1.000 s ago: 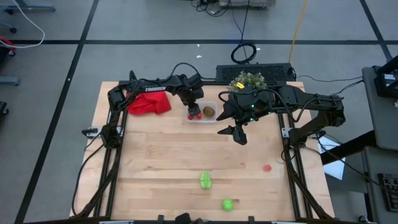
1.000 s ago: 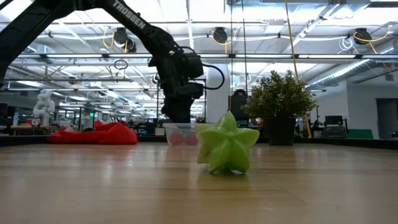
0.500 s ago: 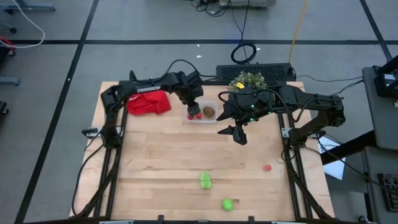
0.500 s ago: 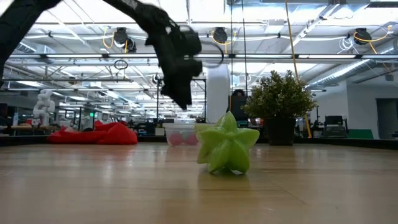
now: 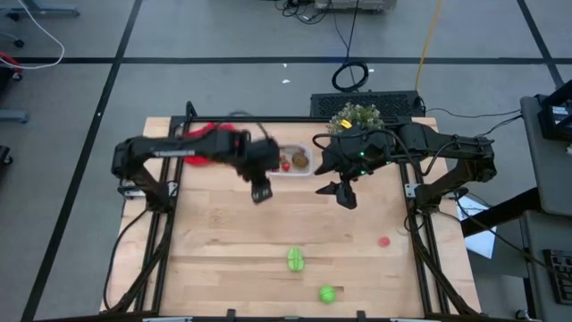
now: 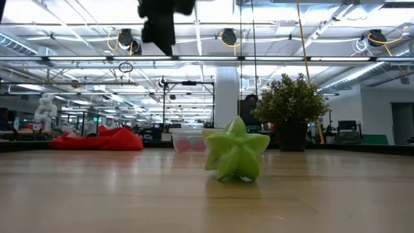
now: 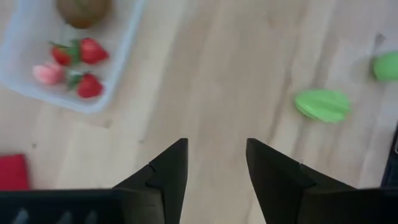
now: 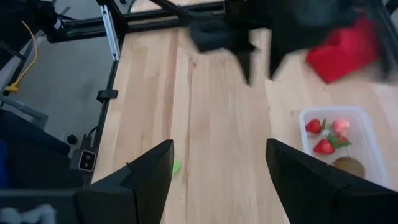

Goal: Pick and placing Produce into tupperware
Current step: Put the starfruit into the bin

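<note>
Tupperware (image 5: 292,161): near the table's (image 5: 223,241) far edge, middle; holds three strawberries (image 7: 79,62) and one brown oval (image 7: 83,9).
Change: left gripper (image 5: 260,190) has left the tupperware and swung out over bare wood, jaws partly open, empty; that drop looks done.
Right gripper (image 5: 344,193): waits beside the tupperware, jaws wide, empty.
Loose produce: two green pieces (image 5: 296,259) near the front edge, one red piece (image 5: 384,241) toward the right edge.
Remaining: three to fetch.

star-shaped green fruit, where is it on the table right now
In the high view the star-shaped green fruit lies on bare wood near the table's front edge, about mid-width, with the round green piece just in front of it and the clear container far back.
</note>
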Tool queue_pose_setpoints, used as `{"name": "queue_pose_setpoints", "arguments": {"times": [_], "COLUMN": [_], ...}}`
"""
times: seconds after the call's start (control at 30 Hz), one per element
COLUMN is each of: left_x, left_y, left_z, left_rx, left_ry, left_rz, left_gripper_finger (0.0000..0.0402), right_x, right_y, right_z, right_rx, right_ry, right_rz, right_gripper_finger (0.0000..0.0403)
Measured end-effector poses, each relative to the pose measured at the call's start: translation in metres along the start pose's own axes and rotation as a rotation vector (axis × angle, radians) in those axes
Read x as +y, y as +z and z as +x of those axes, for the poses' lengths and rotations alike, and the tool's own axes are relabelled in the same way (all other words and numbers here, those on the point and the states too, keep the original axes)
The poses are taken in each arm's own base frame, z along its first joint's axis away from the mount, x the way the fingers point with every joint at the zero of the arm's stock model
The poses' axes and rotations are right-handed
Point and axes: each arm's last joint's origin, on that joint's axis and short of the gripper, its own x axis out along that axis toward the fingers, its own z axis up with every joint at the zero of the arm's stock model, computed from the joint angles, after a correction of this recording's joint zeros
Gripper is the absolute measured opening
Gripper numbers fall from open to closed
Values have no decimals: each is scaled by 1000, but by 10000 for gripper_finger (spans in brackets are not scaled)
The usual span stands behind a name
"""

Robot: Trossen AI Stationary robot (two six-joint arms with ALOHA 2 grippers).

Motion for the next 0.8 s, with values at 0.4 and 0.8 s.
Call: {"name": "queue_pose_setpoints", "arguments": {"times": [0.4,0.8], "left_x": [-118,-175], "left_y": [-55,-94], "left_z": [8,37], "left_rx": [-63,-62], "left_ry": [60,83], "left_rz": [46,26], "left_gripper_finger": [159,159], "right_x": [0,13], "right_y": [-6,-48], "right_z": [1,65], "right_rx": [56,188], "right_ry": [-9,20], "right_rz": [111,139], "right_gripper_finger": [247,247]}}
